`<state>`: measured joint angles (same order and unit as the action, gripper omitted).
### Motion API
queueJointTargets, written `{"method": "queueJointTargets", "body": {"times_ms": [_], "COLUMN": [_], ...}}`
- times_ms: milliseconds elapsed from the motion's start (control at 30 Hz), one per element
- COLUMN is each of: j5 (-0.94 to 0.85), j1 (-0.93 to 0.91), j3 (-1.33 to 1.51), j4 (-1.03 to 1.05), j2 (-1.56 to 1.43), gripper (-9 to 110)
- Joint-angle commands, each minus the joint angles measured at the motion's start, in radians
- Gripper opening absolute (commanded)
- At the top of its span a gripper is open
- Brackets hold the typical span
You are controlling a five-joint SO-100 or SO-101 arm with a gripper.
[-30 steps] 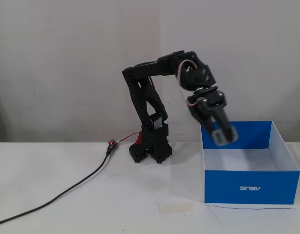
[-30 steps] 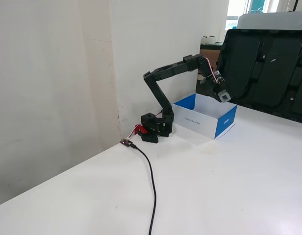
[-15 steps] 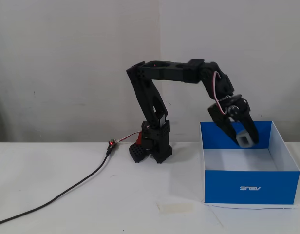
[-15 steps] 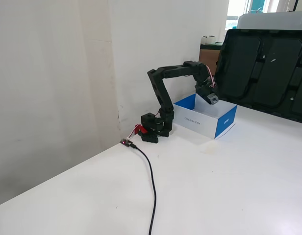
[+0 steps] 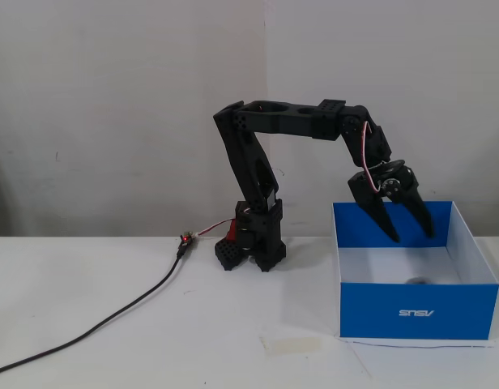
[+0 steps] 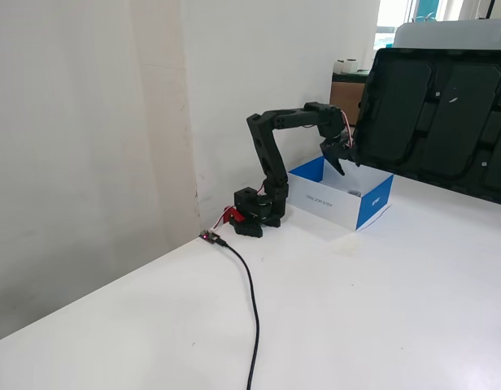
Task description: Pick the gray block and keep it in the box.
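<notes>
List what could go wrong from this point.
The gripper hangs open with its fingertips below the rim of the box, so pulling back sideways rather than upward could catch the blue back wall and shove the box. The gray block seems to lie on the white floor near the front wall; only a dark sliver shows, so its resting spot is uncertain.

Hand (image 6: 341, 160) above box (image 6: 372, 203), fingers apart; black cable (image 6: 252, 301) crosses table (image 6: 381, 309).
</notes>
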<state>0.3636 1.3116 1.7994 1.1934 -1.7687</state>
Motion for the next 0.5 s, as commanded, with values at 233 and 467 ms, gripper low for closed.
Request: {"method": "queueJointTargets", "body": {"times_ms": [233,467], "j5": [-0.080,-0.160], "j1": [-0.314,-0.653], "j3": [-0.114,0.089], "j4": [0.196,0.193], "j2": [-0.189,-0.408], "gripper": [1,0]}}
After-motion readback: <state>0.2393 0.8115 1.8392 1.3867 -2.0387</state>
